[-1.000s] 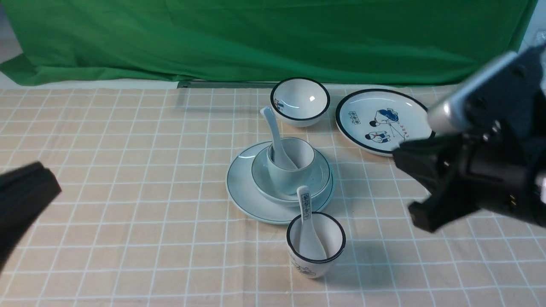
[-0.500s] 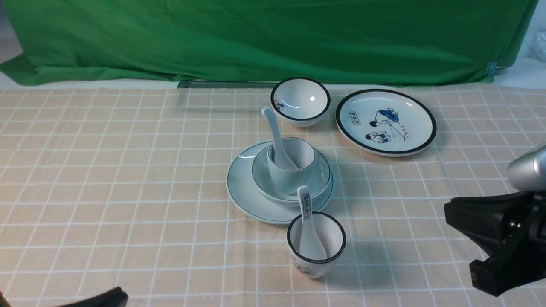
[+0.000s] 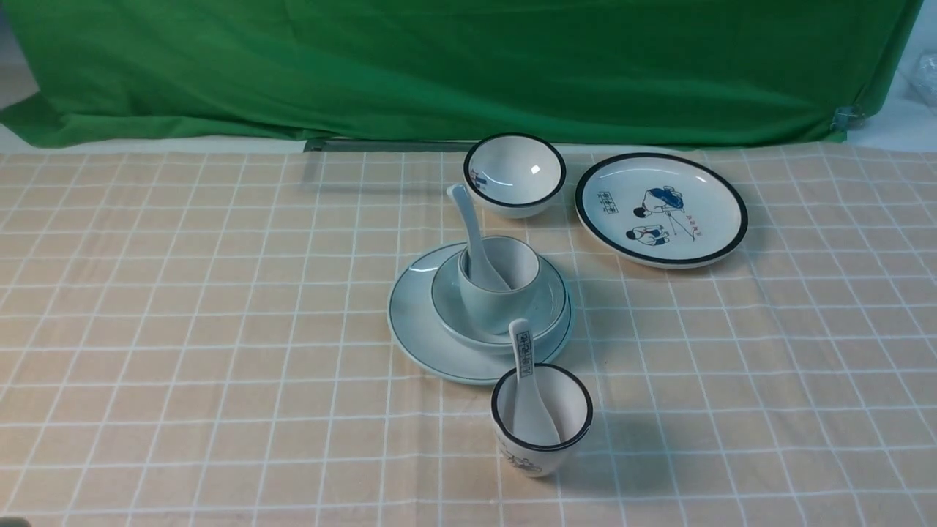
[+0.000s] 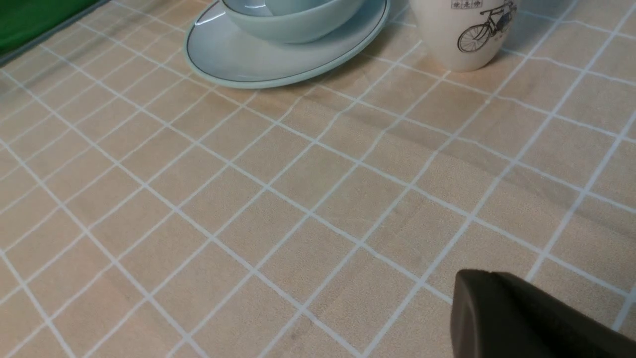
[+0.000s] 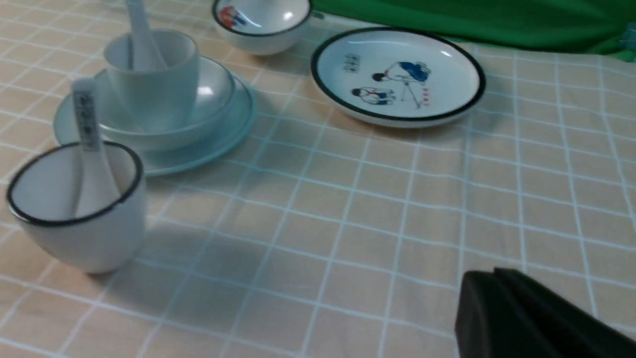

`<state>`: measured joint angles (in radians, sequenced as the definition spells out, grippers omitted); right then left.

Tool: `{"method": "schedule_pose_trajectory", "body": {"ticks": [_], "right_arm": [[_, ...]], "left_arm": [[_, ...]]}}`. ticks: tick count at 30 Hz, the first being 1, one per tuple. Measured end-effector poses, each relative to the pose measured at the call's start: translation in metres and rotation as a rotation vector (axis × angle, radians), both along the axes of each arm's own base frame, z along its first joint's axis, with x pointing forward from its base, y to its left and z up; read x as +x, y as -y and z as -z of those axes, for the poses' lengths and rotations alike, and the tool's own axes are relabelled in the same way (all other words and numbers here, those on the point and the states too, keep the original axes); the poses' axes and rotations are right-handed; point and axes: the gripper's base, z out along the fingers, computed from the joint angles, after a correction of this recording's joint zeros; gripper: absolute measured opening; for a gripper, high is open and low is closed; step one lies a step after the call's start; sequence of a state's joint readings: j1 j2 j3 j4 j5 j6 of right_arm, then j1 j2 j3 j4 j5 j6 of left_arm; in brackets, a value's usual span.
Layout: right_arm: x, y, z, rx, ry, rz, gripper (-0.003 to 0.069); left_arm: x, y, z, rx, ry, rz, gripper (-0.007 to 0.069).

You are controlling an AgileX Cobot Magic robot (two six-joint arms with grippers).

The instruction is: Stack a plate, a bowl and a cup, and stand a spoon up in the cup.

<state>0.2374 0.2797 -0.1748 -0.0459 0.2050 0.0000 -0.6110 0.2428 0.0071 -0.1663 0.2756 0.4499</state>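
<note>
Left fingers (image 4: 479,286) are shown together in the left wrist view, above the tiled-pattern surface (image 4: 298,164). The pale plate (image 4: 238,62) is set flat on it, with the pale bowl (image 4: 298,27) resting on the plate. Only the lower part of the pale cup (image 4: 290,5) is caught, inside that bowl. Near the plate, the black-rimmed cup (image 4: 467,52) is seen with a bicycle drawn on its side. A strip of green cloth (image 4: 30,20) is also shown.

In the right wrist view, the right fingers (image 5: 489,283) are likewise held together, above the surface. The pale spoon (image 5: 143,37) is stood in the pale cup, its handle raised above the rim. The marked spoon (image 5: 88,134) is held in the black-rimmed cup.

In the front view, the whole pale stack is shown upright: plate below, bowl on it, cup in the bowl, spoon leaning in the cup. The black-rimmed cup is placed on the robot's side of the stack. Beyond the stack, the black-rimmed bowl (image 3: 515,172) is set beside the cartoon plate (image 3: 706,219), which is placed farther to the right. Behind them, the green cloth is hung.
</note>
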Motion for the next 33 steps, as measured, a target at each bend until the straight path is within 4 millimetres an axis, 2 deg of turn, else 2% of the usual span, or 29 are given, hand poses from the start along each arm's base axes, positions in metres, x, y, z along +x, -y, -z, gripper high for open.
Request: {"method": "schedule_pose_trajectory", "body": {"ticks": [4,8,33], "right_arm": [[-0.017,0.007,0.038,0.023,0.06,0.048,0.0018],[-0.021,0.008,0.047,0.085,0.043,0.076,0.0018],[-0.022,0.008,0.048,0.113,0.025,0.086,0.0056]], "left_arm": [[0.0,0.0,0.0,0.001,0.001,0.0,0.0003],[0.0,0.0,0.0,0.003,0.001,0.001,0.0003],[0.0,0.0,-0.001,0.012,0.022,0.008,0.0004]]}}
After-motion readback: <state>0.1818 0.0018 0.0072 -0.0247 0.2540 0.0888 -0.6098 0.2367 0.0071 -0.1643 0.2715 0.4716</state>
